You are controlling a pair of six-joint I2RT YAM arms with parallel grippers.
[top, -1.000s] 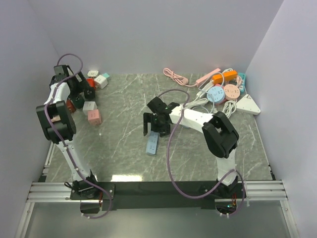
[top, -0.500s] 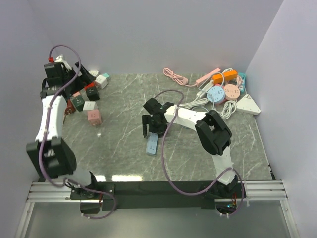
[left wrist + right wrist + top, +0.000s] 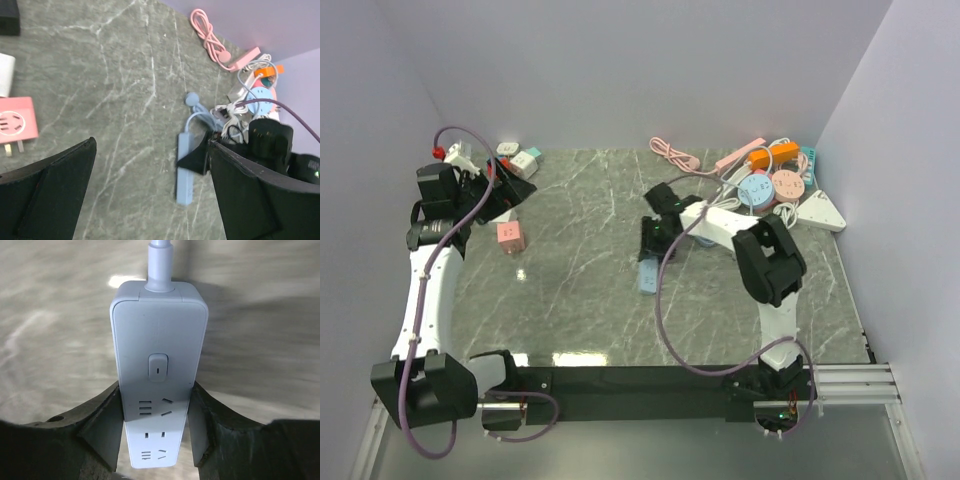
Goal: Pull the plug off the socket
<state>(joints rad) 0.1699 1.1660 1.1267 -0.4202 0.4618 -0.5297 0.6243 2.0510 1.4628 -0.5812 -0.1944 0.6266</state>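
The socket is a light blue power strip point(image 3: 647, 277) point(image 3: 184, 175) lying on the marble table, its cable running back toward the right. My right gripper point(image 3: 655, 240) point(image 3: 156, 396) is shut on it, and both fingers point(image 3: 107, 415) press the strip's long sides just below its switch point(image 3: 157, 368). The outlets showing in the right wrist view hold no plug. A round blue cable end point(image 3: 191, 99) lies behind the strip. My left gripper point(image 3: 510, 186) point(image 3: 150, 200) hangs open above the table's back left, far from the strip, with nothing between its fingers.
Several power strips and coiled cables are piled at the back right: a pink strip point(image 3: 740, 157), an orange one point(image 3: 775, 152), round blue point(image 3: 755, 188) and pink point(image 3: 788, 185) ones, and a white triangular one point(image 3: 820, 212). A pink adapter point(image 3: 510, 235) point(image 3: 17, 125) and small cubes point(image 3: 525, 160) lie at the back left.
My right gripper has closed onto the blue strip and shifted it right and toward the back. The left arm has swung and its wrist has turned to face the table's middle.
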